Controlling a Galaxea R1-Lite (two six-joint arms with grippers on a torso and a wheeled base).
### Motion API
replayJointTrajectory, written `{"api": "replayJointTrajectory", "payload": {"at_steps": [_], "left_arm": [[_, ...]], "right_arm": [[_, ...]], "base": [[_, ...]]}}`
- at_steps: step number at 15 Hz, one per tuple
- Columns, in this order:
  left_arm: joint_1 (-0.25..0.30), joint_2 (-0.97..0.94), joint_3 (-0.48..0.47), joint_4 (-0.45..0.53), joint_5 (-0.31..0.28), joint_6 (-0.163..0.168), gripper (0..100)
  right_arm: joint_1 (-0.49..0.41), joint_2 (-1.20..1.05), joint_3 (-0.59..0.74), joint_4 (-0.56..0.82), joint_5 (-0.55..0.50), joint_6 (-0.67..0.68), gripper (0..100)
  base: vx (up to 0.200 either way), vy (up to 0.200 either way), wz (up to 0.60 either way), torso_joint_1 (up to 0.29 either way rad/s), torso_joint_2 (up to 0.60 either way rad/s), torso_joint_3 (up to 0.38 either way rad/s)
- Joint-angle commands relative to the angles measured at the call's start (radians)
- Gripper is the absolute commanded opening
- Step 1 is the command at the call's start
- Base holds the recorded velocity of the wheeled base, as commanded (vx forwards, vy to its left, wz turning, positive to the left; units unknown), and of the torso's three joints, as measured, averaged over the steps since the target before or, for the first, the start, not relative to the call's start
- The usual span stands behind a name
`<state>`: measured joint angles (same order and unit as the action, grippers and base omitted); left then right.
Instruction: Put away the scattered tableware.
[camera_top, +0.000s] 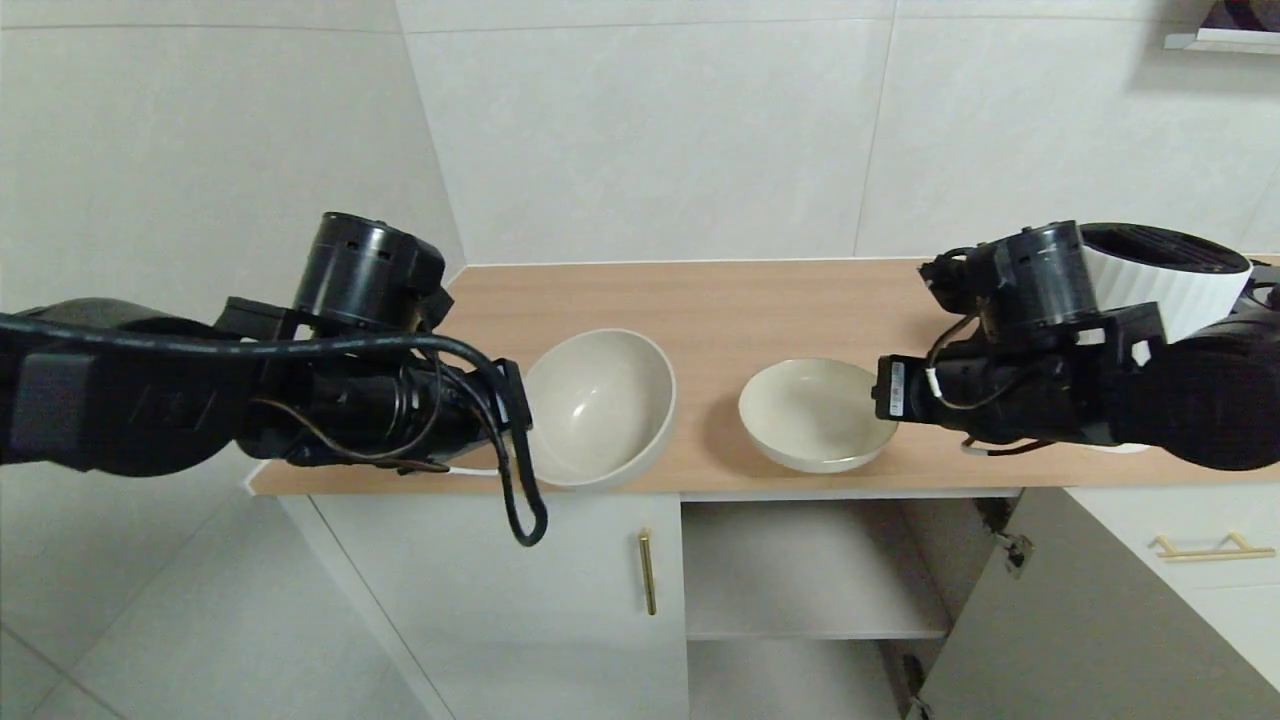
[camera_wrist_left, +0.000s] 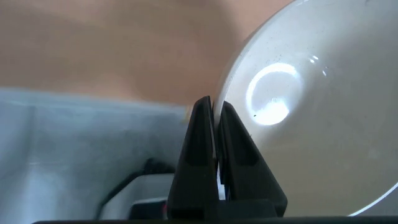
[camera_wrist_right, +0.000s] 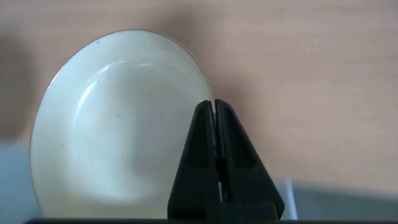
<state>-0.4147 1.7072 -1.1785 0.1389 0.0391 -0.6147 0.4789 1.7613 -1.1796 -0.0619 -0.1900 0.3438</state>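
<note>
At the desk (camera_top: 720, 300) front, the left end effector (camera_wrist_left: 214, 107) pinches the tilted larger bowl (camera_top: 600, 405) by its rim. The right end effector (camera_wrist_right: 214, 109) pinches the smaller bowl (camera_top: 810, 412) by its rim.

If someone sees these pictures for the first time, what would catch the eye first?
Two cream bowls are held up near the front edge of the wooden counter; the left bowl looks tilted, the right bowl level. Each is pinched at its rim: the left gripper is shut on the left bowl, the right gripper on the right bowl. Under the right bowl an open cabinet shows a shelf.
</note>
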Motion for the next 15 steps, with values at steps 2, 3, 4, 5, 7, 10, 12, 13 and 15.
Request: {"api": "replayJointTrajectory", "payload": {"at_steps": [2, 3, 4, 5, 7, 10, 12, 13, 15], "left_arm": [[-0.004, -0.115, 0.073, 0.001, -0.028, 0.024, 0], [-0.006, -0.156, 0.119, 0.002, -0.053, 0.027, 0], [-0.006, -0.163, 0.131, 0.002, -0.053, 0.029, 0], [-0.01, -0.163, 0.145, 0.002, -0.053, 0.043, 0], [-0.019, -0.17, 0.175, 0.001, -0.053, 0.076, 0], [-0.052, -0.163, 0.189, 0.002, -0.054, 0.078, 0], [-0.067, -0.156, 0.198, 0.005, -0.054, 0.087, 0], [-0.076, -0.149, 0.206, 0.018, -0.054, 0.11, 0], [-0.079, -0.146, 0.206, 0.027, -0.061, 0.112, 0]], "right_arm": [[0.001, -0.141, 0.061, 0.056, 0.024, 0.0, 0], [0.001, -0.167, 0.109, 0.057, 0.05, 0.001, 0], [0.001, -0.175, 0.129, 0.059, 0.055, 0.001, 0], [0.001, -0.181, 0.146, 0.062, 0.057, 0.001, 0], [0.003, -0.2, 0.176, 0.062, 0.075, 0.0, 0], [0.001, -0.24, 0.238, 0.06, 0.142, -0.009, 0], [0.001, -0.247, 0.258, 0.056, 0.144, -0.017, 0], [0.001, -0.246, 0.267, 0.056, 0.142, -0.045, 0], [0.001, -0.233, 0.271, 0.054, 0.142, -0.052, 0]], "base": [[0.0, 0.0, 0.0, 0.0, 0.0, 0.0], [0.0, 0.0, 0.0, 0.0, 0.0, 0.0], [0.0, 0.0, 0.0, 0.0, 0.0, 0.0], [0.0, 0.0, 0.0, 0.0, 0.0, 0.0], [0.0, 0.0, 0.0, 0.0, 0.0, 0.0], [0.0, 0.0, 0.0, 0.0, 0.0, 0.0], [0.0, 0.0, 0.0, 0.0, 0.0, 0.0], [0.0, 0.0, 0.0, 0.0, 0.0, 0.0], [0.0, 0.0, 0.0, 0.0, 0.0, 0.0]]}}
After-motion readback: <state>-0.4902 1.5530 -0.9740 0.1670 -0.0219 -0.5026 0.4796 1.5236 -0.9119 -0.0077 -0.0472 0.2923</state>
